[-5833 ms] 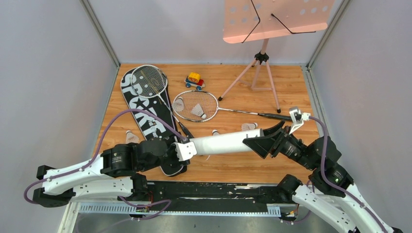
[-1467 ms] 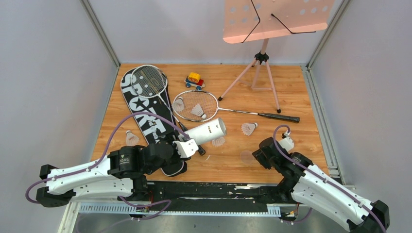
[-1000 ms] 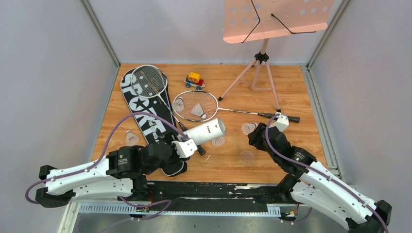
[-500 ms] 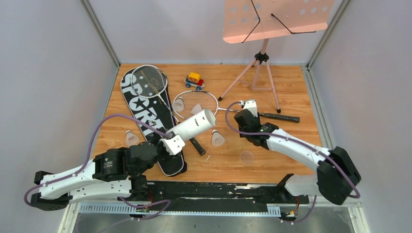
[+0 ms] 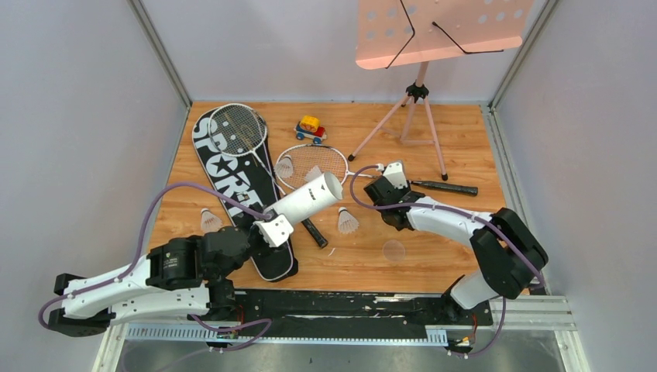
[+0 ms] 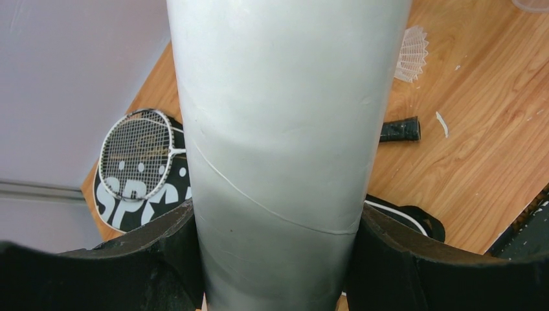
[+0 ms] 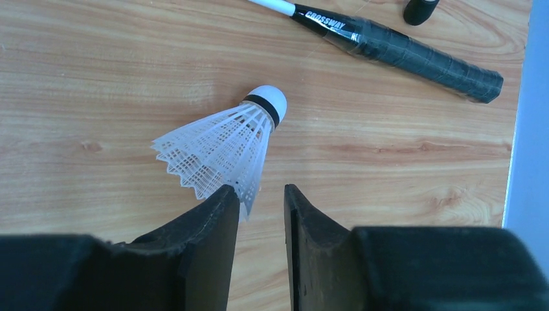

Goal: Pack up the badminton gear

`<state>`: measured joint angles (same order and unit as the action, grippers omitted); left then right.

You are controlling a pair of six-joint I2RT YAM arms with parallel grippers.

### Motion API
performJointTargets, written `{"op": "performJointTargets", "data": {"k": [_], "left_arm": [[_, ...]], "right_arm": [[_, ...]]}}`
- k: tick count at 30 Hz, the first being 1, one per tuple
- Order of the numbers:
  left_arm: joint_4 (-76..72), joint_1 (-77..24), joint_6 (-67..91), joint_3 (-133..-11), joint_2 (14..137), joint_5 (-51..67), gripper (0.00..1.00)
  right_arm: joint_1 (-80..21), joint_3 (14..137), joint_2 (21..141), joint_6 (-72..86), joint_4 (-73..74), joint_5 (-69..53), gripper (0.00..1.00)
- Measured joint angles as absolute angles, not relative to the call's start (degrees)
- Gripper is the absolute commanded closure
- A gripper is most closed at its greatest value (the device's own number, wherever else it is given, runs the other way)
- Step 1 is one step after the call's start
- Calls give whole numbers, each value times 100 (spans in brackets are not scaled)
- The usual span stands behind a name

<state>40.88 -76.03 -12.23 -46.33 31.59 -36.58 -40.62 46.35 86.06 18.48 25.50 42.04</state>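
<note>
Since a second ago, the right gripper has travelled left, and the left gripper has swung the smooth white cylindrical tube steeper. I record the tube clamped at its base in the left fingers, over the near end of the long black bag lettered SPORT. Its long axis runs near-left to far-right, with the open mouth far-right.

The right fingers stand narrowly parted. One tip touches the skirt of a white lattice-skirted shuttlecock lying on the wooden table, its black-banded cap pointing away.

Count overhead: four other shuttlecocks and two thin-framed rackets, one racket on the bag and a second racket beside it.
</note>
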Motion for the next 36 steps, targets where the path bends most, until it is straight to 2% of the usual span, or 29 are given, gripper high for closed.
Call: {"op": "performJointTargets", "data": {"k": [9,15,20,29,36], "left_arm": [[4088,-7603,-1225,-4633,3280,-3656,34],[4086,-7603,-1245,-4633,3321,-3640,34],[4088,-7603,-1253,-4633,3413,-3583,34],[4091,-7603,-1275,-4626,3695,-3336,34],[4093,-7603,-1334,-4609,3806,-3044,35]], "right_arm": [[-4034,4650,8691,1787,2418,4254,100],[-4034,4624,7959,1837,2427,3896,100],[-4034,4497,6576,1953,2545,3280,100],[-4032,4392,3621,2222,2668,989,100],[-4032,4392,2493,2598,2670,-725,100]]}}
